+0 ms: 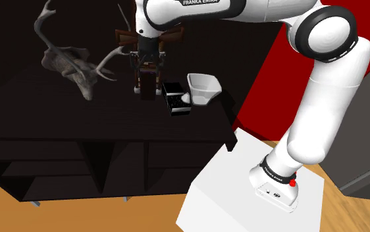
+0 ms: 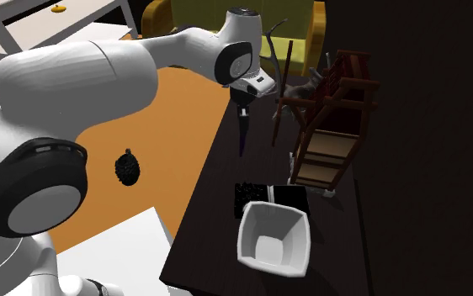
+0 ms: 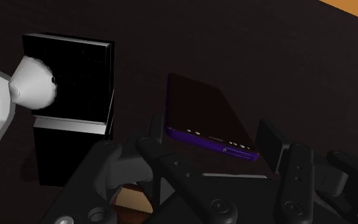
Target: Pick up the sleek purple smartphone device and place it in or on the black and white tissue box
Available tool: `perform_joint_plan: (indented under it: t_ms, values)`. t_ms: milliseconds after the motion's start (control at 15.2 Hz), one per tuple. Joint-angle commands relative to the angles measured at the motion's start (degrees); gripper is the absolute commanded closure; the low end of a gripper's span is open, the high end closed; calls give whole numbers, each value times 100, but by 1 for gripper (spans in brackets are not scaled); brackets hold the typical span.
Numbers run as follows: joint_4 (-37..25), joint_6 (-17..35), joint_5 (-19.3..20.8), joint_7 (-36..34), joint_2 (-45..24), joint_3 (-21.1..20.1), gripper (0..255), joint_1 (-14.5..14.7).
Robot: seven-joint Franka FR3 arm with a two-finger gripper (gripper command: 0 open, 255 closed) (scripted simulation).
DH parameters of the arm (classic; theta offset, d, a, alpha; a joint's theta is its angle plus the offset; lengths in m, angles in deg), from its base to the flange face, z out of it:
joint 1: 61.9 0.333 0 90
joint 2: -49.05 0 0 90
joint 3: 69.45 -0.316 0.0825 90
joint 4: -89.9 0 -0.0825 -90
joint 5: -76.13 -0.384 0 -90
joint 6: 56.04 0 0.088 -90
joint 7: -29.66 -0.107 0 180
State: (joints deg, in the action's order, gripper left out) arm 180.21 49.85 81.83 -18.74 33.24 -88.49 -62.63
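The phone (image 3: 200, 111) hangs in the gripper (image 3: 210, 130), off the table (image 1: 203, 120). Its dark face and purple rim run away from the hand, and the short end with the ports sits up between the fingers. The fingers stand only as far apart as the phone is wide, one against each long edge near that end. From the wrist view I judge them clasped on it, with nothing else in their hold.

In the second exterior view a thin dark strip drops below the hand toward the table; that looks to be the phone, its long axis pointing down more than flat.

The box (image 1: 174, 100) is what the coming move turns on. It stands on the table near the gripper, lower and to the shoulder view's right of it, with a white bowl (image 1: 202, 80) just beside it on the far side.

The carry should be short — across and down. With the phone hanging from one end, it will likely meet the box top with its free end first, so it may tip as it lands — or slide toward the bowl.
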Motion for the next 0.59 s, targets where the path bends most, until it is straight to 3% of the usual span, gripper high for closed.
perform_joint_plan:
  t_ms: [0, 528]
  values:
    - [-118, -152, -14, 13, 33, -4, 255, -1]
    - [-763, -776, -15, 27, 13, -18, 255, 33]
